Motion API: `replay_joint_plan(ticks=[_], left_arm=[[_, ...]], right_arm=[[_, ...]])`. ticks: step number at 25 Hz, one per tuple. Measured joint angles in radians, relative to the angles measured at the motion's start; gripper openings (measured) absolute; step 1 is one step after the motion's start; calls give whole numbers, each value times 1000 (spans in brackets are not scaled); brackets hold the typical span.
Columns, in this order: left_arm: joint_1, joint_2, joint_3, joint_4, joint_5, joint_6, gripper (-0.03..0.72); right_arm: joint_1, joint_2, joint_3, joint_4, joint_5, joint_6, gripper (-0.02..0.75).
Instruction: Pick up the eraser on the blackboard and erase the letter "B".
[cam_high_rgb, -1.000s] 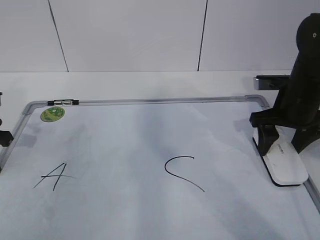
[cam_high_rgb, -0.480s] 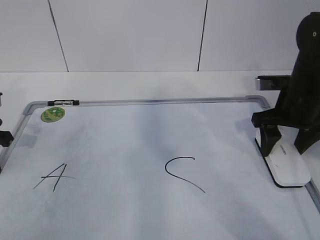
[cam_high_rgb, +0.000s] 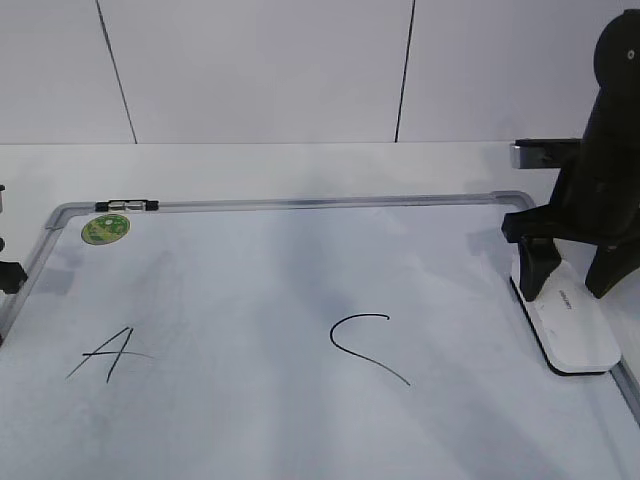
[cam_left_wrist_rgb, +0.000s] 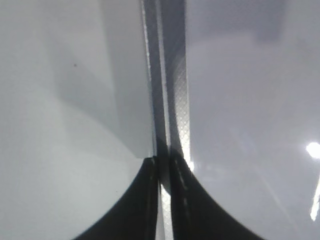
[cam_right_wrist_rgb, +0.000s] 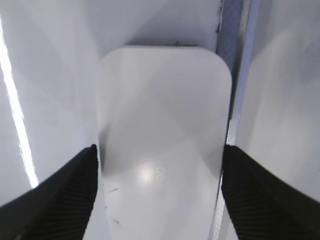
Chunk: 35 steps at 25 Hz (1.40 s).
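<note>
The eraser (cam_high_rgb: 578, 328), a white block with a dark base, lies flat on the blackboard (cam_high_rgb: 300, 270) against its right frame. It fills the right wrist view (cam_right_wrist_rgb: 165, 100). My right gripper (cam_high_rgb: 575, 272) is open, with one finger on each side of the eraser's far end (cam_right_wrist_rgb: 160, 152). My left gripper (cam_left_wrist_rgb: 163, 167) is shut and empty over the board's left frame rail (cam_left_wrist_rgb: 175, 75); only a sliver of it shows in the exterior view (cam_high_rgb: 8, 275). A slanted "A" (cam_high_rgb: 108, 353) and a "C" (cam_high_rgb: 365, 345) are on the board. No letter "B" shows; a faint grey smudge lies between them.
A round green sticker (cam_high_rgb: 105, 228) sits at the board's far left corner beside a black clip (cam_high_rgb: 126, 205) on the frame. The board lies on a white table (cam_high_rgb: 300, 165) with a white panelled wall behind it.
The right arm has moved a little up. The eraser has ended slightly further right, against the frame. The left arm has not moved.
</note>
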Motion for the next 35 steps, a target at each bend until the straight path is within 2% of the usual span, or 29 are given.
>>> replay_joint_plan(ticks=[5,15,26,35], left_arm=[[0,0,0,0,0,0,20],[0,0,0,0,0,0,20],[0,0,0,0,0,0,23],[0,0,0,0,0,21,109]], right_arm=[[3,0,-12,0,5,2,589],[3,0,-143,-27,38,4,589],[3,-56,-153,-11,42,5,589],[3,-156,-153,-7,47,5,589]])
